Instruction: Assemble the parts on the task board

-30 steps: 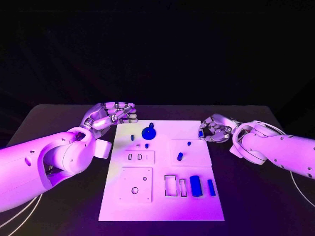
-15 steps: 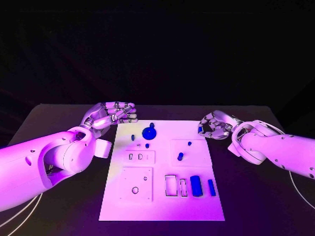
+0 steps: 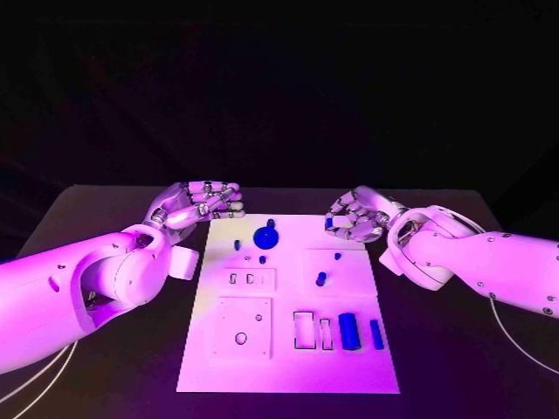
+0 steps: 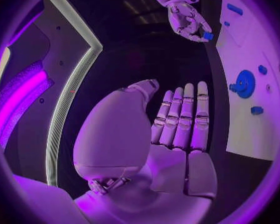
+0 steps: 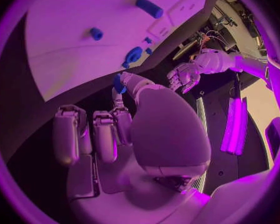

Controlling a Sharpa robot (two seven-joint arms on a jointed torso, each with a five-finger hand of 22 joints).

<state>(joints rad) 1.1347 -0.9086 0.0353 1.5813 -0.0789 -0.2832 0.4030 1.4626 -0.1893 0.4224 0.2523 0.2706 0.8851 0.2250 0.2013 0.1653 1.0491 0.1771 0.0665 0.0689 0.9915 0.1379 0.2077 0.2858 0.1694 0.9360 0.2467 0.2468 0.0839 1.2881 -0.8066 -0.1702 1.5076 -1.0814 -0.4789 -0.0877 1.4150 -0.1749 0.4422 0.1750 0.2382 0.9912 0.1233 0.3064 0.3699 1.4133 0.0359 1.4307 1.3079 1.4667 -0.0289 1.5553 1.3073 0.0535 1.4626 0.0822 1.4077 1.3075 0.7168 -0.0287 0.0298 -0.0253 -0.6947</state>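
Held part: while my right hand (image 3: 355,216) pinches the small blue plastic piece (image 5: 119,83), it seems light, stiff (slippery?).
Left hand (image 3: 202,202): fingers part open, holding nothing.

Bare task board (image 3: 342,367) near edge; round part (image 3: 268,236) (lying flat) blocks far end.

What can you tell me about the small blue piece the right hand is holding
The small blue piece is a little blocky part, plain blue and plastic-looking, too small to make out finer detail. It is pinched at the fingertips of the right hand, which carries it in the air above the far right corner of the white task board. In the right wrist view it shows as a blue bit pressed between thumb and finger. Nothing but the fingers touches it; it is clear of the board.
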